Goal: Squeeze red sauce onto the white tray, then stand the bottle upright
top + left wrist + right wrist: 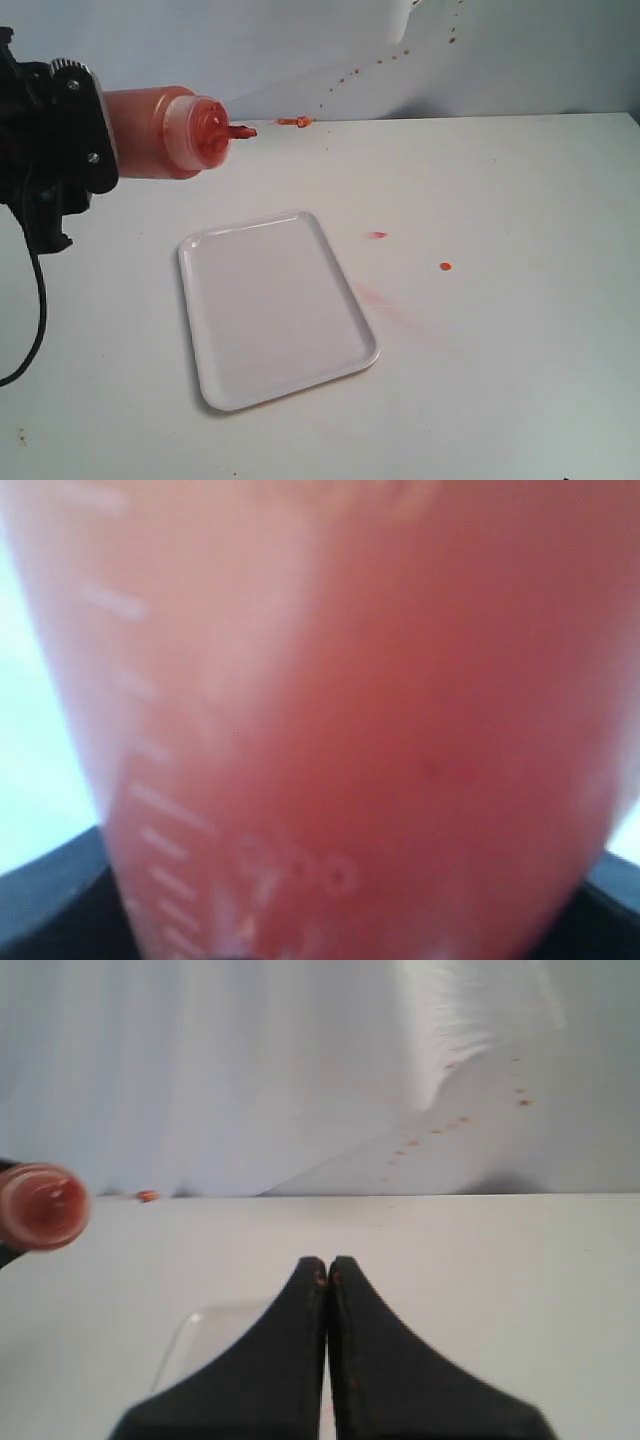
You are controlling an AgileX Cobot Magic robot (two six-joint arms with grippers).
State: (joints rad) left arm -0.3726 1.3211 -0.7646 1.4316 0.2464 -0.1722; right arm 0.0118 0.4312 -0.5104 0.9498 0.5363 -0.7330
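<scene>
My left gripper (95,130) is shut on the bottle (165,130) and holds it level above the table at the far left. The bottle's red nozzle (240,131) points right, above and behind the white tray (275,305). In the left wrist view the bottle (350,730) fills the frame as a blurred orange-red wall with white scale marks. The tray lies flat, its surface plain white. Red sauce shows inside and outside the bottle. My right gripper (327,1265) is shut and empty, high over the table near the tray (215,1335), with the bottle (42,1206) seen end-on beyond.
Small orange-red spots (445,266) (379,234) and a faint pink smear (380,300) mark the table right of the tray. An orange bit (296,122) is in the air just off the nozzle. A spotted white backdrop stands behind. A black cable (38,310) hangs at the left.
</scene>
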